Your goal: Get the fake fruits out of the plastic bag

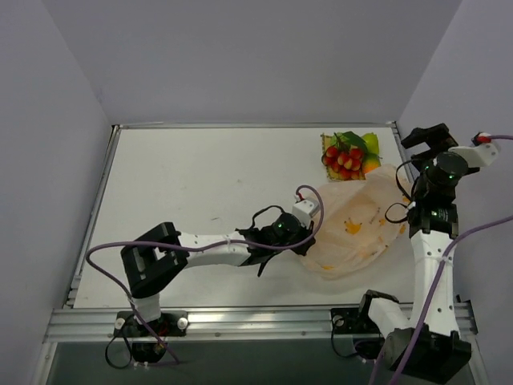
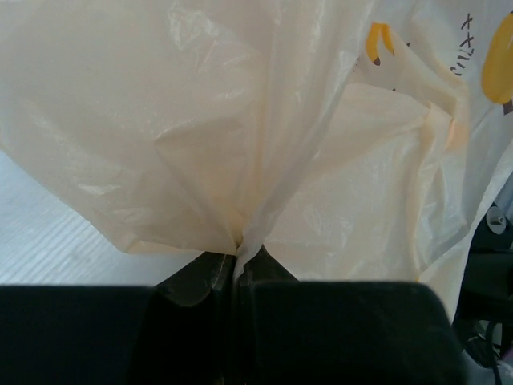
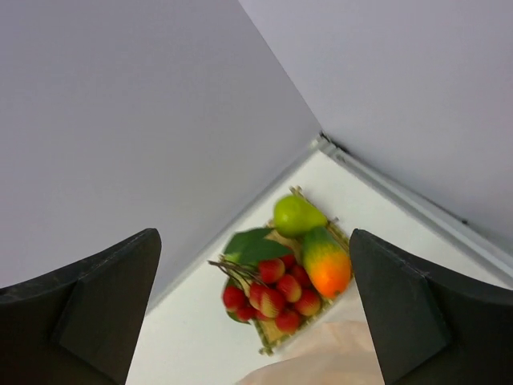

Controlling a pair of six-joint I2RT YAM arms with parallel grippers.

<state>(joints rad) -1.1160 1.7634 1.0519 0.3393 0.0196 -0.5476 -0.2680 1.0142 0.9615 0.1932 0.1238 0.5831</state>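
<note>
Nearest, left fingers (image 2: 192, 290) clench the plastic bag (image 2: 240, 120), arm stretched low; right fingers (image 3: 88, 313), spread, hang high near the fake fruits (image 3: 288, 269).

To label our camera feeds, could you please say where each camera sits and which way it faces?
Top external: above and behind the robot, looking down on the table; the left arm and right arm show.
Left wrist: on the left arm, facing the plastic bag; the left fingers pinch it.
Right wrist: raised, looking down at the fake fruits; the open right fingers frame them.
Shared: top and right wrist show the fruits.
</note>
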